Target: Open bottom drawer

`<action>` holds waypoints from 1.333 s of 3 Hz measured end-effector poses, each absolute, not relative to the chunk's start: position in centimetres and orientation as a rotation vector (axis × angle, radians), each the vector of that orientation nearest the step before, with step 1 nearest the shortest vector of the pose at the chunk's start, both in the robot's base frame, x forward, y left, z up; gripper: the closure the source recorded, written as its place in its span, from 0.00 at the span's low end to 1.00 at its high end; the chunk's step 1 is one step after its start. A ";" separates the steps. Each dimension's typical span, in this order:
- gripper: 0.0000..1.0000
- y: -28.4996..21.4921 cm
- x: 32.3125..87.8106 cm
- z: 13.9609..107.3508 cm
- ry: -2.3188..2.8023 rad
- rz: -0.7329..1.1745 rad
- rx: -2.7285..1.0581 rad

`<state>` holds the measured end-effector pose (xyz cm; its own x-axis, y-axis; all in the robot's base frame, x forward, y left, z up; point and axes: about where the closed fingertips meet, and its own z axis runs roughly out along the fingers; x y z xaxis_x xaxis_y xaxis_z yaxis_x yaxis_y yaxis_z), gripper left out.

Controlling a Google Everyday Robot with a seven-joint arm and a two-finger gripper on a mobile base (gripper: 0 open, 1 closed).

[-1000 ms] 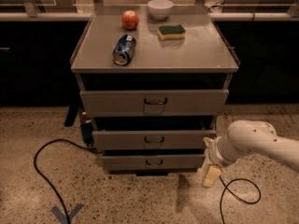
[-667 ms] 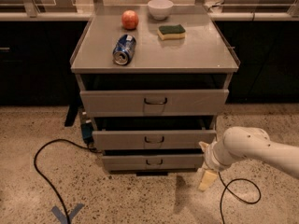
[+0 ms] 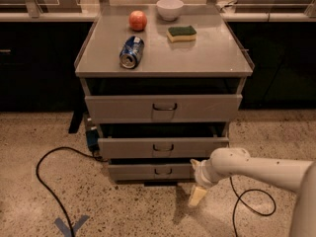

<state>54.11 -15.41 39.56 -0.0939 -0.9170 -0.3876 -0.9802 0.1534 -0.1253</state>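
The grey cabinet (image 3: pixel 98 68) has three drawer fronts. The bottom drawer (image 3: pixel 133 172) is the narrowest and lowest, just above the floor, with a small dark loop handle (image 3: pixel 163 171) at its centre. Its front sits a little back from the middle drawer (image 3: pixel 128 148), which sits back from the top drawer (image 3: pixel 118 108). My gripper (image 3: pixel 197 196) hangs at the end of the white arm (image 3: pixel 256 168), low near the floor, in front of the bottom drawer's right end. It holds nothing that I can see.
On the cabinet top lie a blue can (image 3: pixel 131 52), a red apple (image 3: pixel 138 20), a sponge (image 3: pixel 181 33) and a white bowl (image 3: pixel 170 8). Black cables loop on the floor at left (image 3: pixel 44 186) and right (image 3: pixel 256 209). Blue tape (image 3: pixel 71 226) marks the floor.
The arm has swung left and down, bringing the gripper from right of the cabinet to the bottom drawer's right end. The drawers have not moved.
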 end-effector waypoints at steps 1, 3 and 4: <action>0.00 -14.2 55.0 33.5 2.117 0.256 -1.779; 0.00 -13.4 54.6 31.6 2.111 0.292 -1.793; 0.00 -11.5 55.4 27.5 2.094 0.321 -1.805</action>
